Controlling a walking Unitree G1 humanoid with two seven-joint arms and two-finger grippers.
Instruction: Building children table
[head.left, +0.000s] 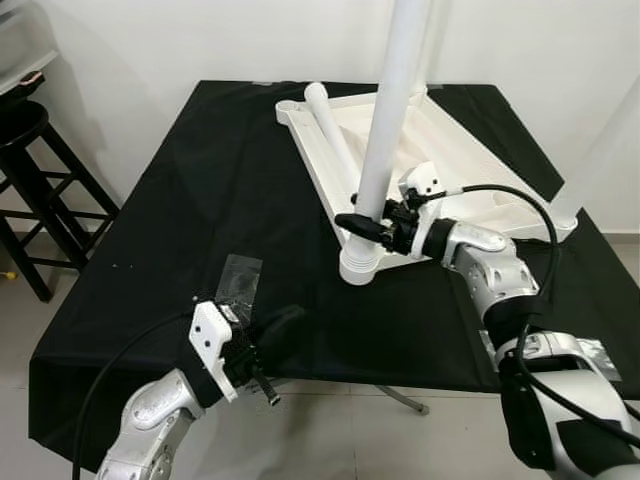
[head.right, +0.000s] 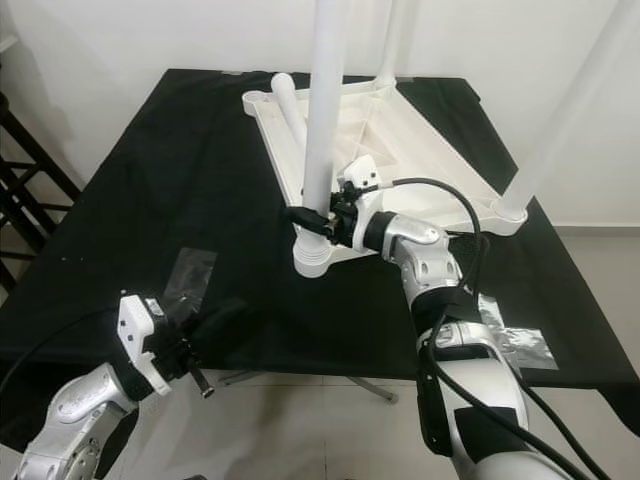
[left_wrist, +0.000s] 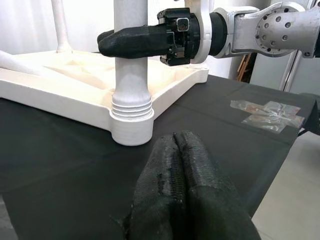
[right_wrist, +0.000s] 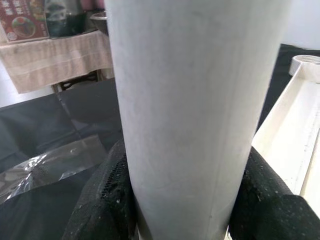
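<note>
the upturned white tabletop (head.left: 470, 160) is lying on the black table (head.left: 150, 230) while the right gripper (head.left: 372, 226) is clamping the upright leg (head.left: 385, 130) at its near corner socket, probably mid-screwing, more twisting next, left gripper (left_wrist: 182, 150) idling closed, empty.

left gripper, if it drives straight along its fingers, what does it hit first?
Most likely the threaded socket at the near corner of the upturned tabletop, where the upright leg sits. The left gripper points right at it; depth unclear.
</note>
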